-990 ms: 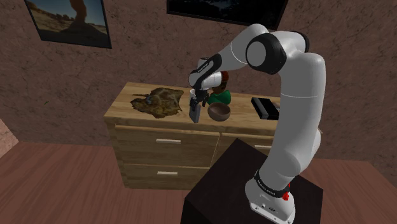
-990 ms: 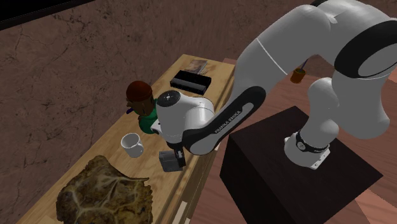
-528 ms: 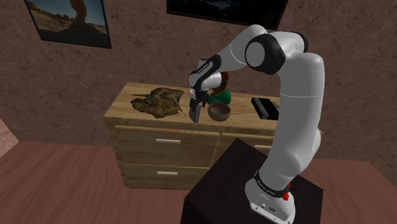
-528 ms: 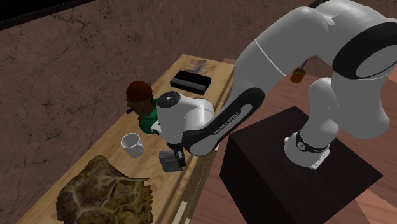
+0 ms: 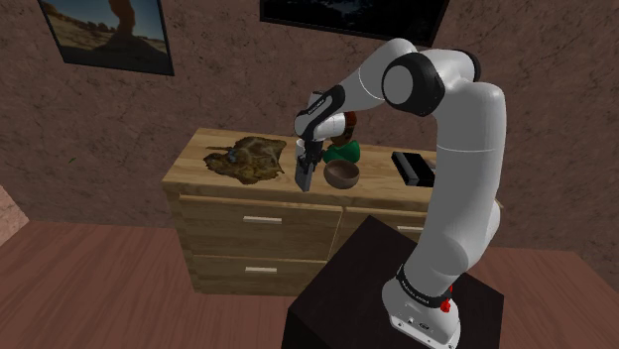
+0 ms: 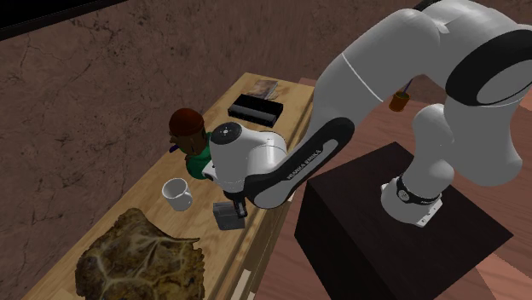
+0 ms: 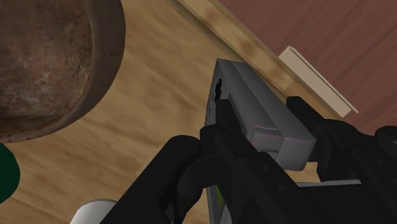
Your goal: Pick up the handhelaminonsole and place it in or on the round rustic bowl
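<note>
A small grey handheld console (image 5: 305, 177) stands on edge near the front of the wooden dresser top (image 5: 198, 171). My black gripper (image 5: 307, 165) comes down on it from above and is shut on it. In the wrist view both fingers (image 7: 219, 124) clasp the console (image 7: 245, 89) by its long sides. The round brown rustic bowl (image 5: 342, 174) sits just to the shoulder view's right of the console, and its dark rim (image 7: 105, 57) lies close beside the gripper. In the second exterior view the console (image 6: 228, 218) hangs under the gripper (image 6: 235, 207) at the dresser's front edge.
A white mug (image 6: 176, 193) and a green and brown figure (image 6: 189, 136) stand behind the gripper. A brown leafy mat (image 5: 243, 157) covers the dresser's left part in the shoulder view. A flat black box (image 5: 414, 167) lies at the right end. The dark stand (image 5: 347, 297) is in front.
The fingers have closed on the console, which they stood open around before. The arm and the console have hardly moved.
</note>
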{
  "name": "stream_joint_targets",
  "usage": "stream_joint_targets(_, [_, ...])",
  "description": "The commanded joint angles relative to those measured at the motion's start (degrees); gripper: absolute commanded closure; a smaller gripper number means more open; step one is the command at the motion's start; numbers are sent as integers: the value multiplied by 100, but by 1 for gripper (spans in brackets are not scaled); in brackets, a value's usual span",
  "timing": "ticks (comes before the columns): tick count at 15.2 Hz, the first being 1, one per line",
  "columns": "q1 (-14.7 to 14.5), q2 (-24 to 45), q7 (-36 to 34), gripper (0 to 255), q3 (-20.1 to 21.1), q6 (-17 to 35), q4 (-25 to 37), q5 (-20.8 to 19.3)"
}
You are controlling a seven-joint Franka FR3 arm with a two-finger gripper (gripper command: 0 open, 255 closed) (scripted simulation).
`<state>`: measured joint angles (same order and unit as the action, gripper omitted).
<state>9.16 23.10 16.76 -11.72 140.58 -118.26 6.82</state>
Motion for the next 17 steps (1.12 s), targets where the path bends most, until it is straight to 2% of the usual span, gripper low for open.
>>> stream_joint_targets(1, [0,2,1,255,1,1,-1,0])
stream_joint_targets(17, [-95,-786,-174,255,-126,-952,182,-266])
